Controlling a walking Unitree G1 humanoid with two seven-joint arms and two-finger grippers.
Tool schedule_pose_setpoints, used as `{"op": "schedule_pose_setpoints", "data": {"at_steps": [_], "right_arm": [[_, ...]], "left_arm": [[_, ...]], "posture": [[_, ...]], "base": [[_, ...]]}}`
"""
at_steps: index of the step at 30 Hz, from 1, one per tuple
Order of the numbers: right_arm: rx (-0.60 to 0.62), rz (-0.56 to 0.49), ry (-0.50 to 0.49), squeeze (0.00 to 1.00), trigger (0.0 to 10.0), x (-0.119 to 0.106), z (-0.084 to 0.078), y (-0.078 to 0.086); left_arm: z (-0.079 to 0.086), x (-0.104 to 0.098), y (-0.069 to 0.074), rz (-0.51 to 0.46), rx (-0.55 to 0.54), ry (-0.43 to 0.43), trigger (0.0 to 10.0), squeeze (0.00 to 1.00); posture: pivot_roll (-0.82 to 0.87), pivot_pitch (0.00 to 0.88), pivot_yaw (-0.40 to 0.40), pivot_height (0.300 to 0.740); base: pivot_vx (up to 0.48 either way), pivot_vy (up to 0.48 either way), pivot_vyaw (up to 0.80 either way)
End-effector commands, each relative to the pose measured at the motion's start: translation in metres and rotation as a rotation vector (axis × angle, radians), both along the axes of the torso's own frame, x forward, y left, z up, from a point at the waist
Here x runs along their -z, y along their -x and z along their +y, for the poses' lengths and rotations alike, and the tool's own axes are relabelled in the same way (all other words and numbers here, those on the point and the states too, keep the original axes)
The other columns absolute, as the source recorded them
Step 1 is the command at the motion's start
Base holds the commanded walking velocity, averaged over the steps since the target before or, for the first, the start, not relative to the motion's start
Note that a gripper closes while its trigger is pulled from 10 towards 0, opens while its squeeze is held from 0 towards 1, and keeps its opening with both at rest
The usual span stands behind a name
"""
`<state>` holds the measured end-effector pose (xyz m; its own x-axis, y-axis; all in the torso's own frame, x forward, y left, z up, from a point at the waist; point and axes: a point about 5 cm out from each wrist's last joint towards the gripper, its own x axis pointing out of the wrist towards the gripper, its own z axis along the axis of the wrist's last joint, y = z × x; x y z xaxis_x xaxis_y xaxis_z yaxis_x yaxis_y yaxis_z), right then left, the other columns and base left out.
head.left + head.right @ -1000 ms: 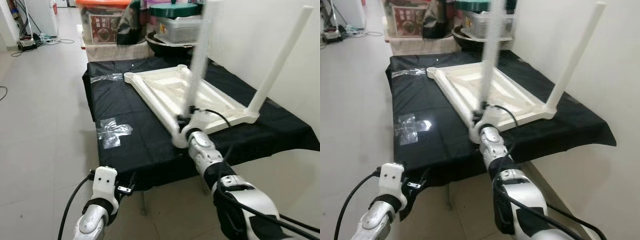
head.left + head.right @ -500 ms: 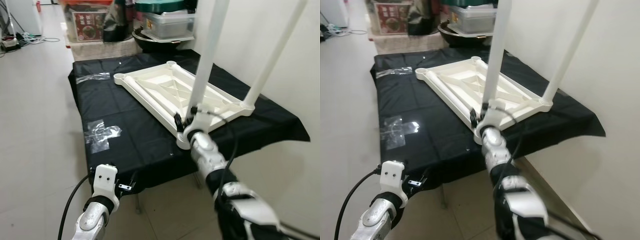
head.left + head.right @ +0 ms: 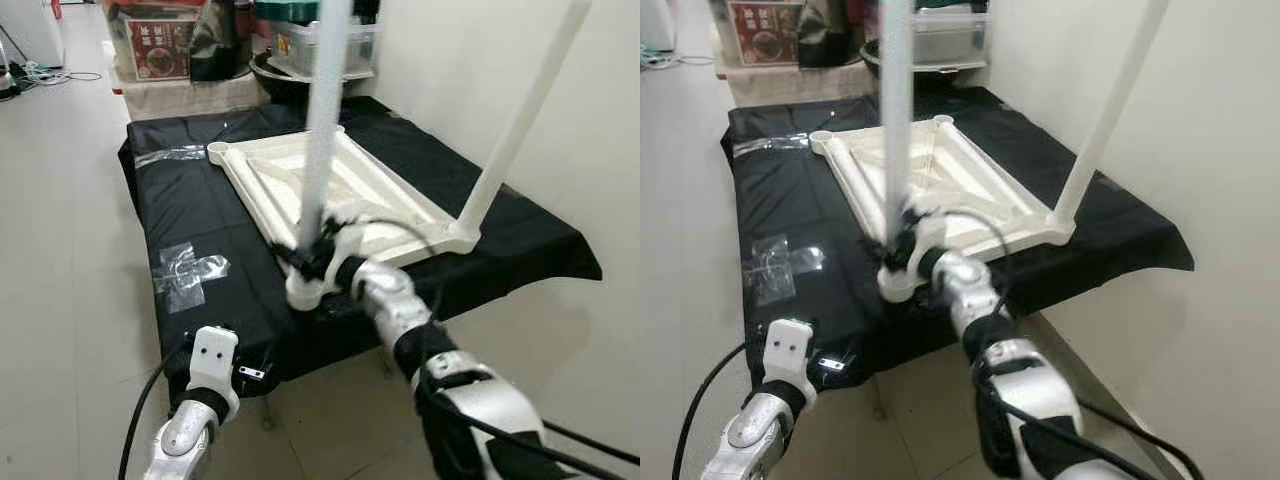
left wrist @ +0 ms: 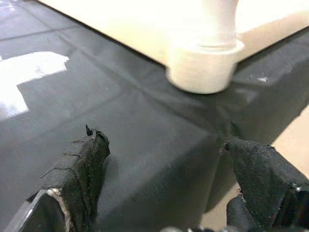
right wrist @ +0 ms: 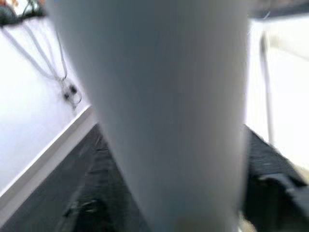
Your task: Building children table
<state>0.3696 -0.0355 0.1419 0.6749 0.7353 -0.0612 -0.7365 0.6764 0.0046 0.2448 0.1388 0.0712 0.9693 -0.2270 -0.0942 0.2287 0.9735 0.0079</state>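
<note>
Right hand (image 3: 318,255) has swung left (toward robot's left), clamped around the near table leg (image 3: 322,120) above its corner socket; left hand (image 4: 164,169) hangs open below the surface (image 3: 200,215) edge.

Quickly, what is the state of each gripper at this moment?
Left gripper: open, holding nothing, low at the near edge of the black-covered table.
Right gripper: shut on the near white leg, close to its base.

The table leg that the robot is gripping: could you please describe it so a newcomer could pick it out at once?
On the black-draped bench lies an upturned white plastic tabletop. Two white plastic legs rise from its near corners. The gripped leg stands at the near left corner, the right tool clamped around its base; the other leg stands alone by the wall.
</note>
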Motion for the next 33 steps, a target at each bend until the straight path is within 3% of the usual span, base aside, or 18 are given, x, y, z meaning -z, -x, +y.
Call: {"op": "schedule_pose_setpoints", "data": {"at_steps": [1, 4, 5, 7, 9, 11, 17, 18, 21, 22, 23, 24, 25, 28, 29, 30, 32, 33], "right_arm": [[-0.002, 0.009, 0.026, 0.00, 0.0, 0.004, 0.005, 0.002], [0.196, 0.022, 0.047, 0.00, 0.0, 0.003, -0.004, -0.007], [0.196, 0.022, 0.047, 0.00, 0.0, 0.003, -0.004, -0.007], [0.770, 0.152, 0.047, 0.00, 0.0, 0.013, -0.054, -0.020], [0.770, 0.152, 0.047, 0.00, 0.0, 0.013, -0.054, -0.020], [1.108, 0.192, 0.107, 0.00, 0.0, 0.026, -0.090, -0.014], [1.197, 0.180, 0.113, 0.00, 0.0, 0.031, -0.093, -0.008], [1.157, 0.198, 0.107, 0.00, 9.9, 0.033, -0.084, -0.007], [1.106, 0.210, 0.098, 0.00, 10.0, 0.033, -0.076, -0.007], [0.977, 0.198, 0.023, 0.00, 10.0, 0.029, -0.064, -0.009], [0.887, 0.164, -0.049, 1.00, 10.0, 0.020, -0.056, -0.012], [0.887, 0.164, -0.049, 1.00, 10.0, 0.020, -0.056, -0.012], [0.781, 0.127, -0.131, 1.00, 10.0, 0.008, -0.048, -0.015], [0.676, 0.088, -0.177, 1.00, 10.0, -0.004, -0.040, -0.018], [0.581, 0.026, -0.181, 0.00, 10.0, -0.016, -0.033, -0.019], [0.581, 0.026, -0.181, 0.00, 10.0, -0.016, -0.033, -0.019], [0.295, -0.068, -0.188, 0.00, 10.0, -0.035, -0.017, -0.016], [0.295, -0.068, -0.188, 0.00, 10.0, -0.035, -0.017, -0.016]], "left_arm": [[0.002, 0.006, 0.004, 0.021, -0.002, -0.004, 10.0, 0.00], [0.006, 0.007, 0.007, 0.025, -0.022, 0.019, 10.0, 0.00], [0.006, 0.007, 0.007, 0.025, -0.022, 0.019, 10.0, 0.00], [0.003, 0.008, 0.009, 0.026, -0.017, 0.013, 10.0, 0.00], [0.003, 0.008, 0.009, 0.026, -0.017, 0.013, 10.0, 0.00], [0.003, 0.004, 0.006, 0.014, -0.022, 0.023, 10.0, 0.00], [0.002, 0.001, 0.002, 0.005, 0.010, -0.008, 10.0, 0.00], [0.004, 0.004, 0.003, 0.017, 0.006, 0.003, 10.0, 0.00], [0.005, 0.006, 0.004, 0.028, 0.001, 0.016, 10.0, 0.00], [0.005, 0.007, 0.004, 0.030, 0.010, 0.006, 10.0, 0.00], [0.004, 0.008, 0.004, 0.030, 0.018, -0.004, 10.0, 0.00], [0.004, 0.008, 0.004, 0.030, 0.018, -0.004, 10.0, 0.00], [0.002, 0.007, 0.004, 0.024, 0.025, -0.017, 10.0, 0.00], [0.001, 0.007, 0.004, 0.016, 0.022, -0.016, 10.0, 0.00], [0.002, 0.005, 0.003, 0.007, 0.003, 0.004, 10.0, 0.00], [0.002, 0.005, 0.003, 0.007, 0.003, 0.004, 10.0, 0.00], [0.003, 0.002, -0.001, 0.001, 0.007, 0.007, 10.0, 0.00], [0.003, 0.002, -0.001, 0.001, 0.007, 0.007, 10.0, 0.00]], "posture": [[0.11, 0.000, -0.100, 0.740], [0.12, 0.000, -0.106, 0.740], [0.12, 0.000, -0.106, 0.740], [0.11, 0.000, -0.101, 0.740], [0.11, 0.000, -0.101, 0.740], [0.10, 0.000, -0.093, 0.740], [0.08, 0.000, -0.063, 0.740], [0.07, 0.000, -0.052, 0.740], [0.07, 0.000, -0.052, 0.740], [0.07, 0.000, -0.055, 0.740], [0.07, 0.000, -0.060, 0.740], [0.07, 0.000, -0.060, 0.740], [0.07, 0.000, -0.062, 0.740], [0.07, 0.000, -0.062, 0.740], [0.07, 0.000, -0.069, 0.740], [0.07, 0.000, -0.069, 0.740], [0.08, 0.000, -0.069, 0.740], [0.08, 0.000, -0.069, 0.740]], "base": [[0.000, 0.000, 0.00], [0.000, 0.000, 0.00], [0.000, 0.000, 0.00], [0.000, 0.000, 0.00], [0.000, 0.000, 0.00], [0.000, 0.000, 0.00], [0.000, 0.000, 0.00], [0.000, 0.000, 0.00], [0.000, 0.000, 0.00], [0.000, 0.000, 0.00], [0.000, 0.000, 0.00], [0.000, 0.000, 0.00], [0.000, 0.000, 0.00], [0.000, 0.000, 0.00], [0.000, 0.000, 0.00], [0.000, 0.000, 0.00], [0.000, 0.000, 0.00], [0.000, 0.000, 0.00]]}}
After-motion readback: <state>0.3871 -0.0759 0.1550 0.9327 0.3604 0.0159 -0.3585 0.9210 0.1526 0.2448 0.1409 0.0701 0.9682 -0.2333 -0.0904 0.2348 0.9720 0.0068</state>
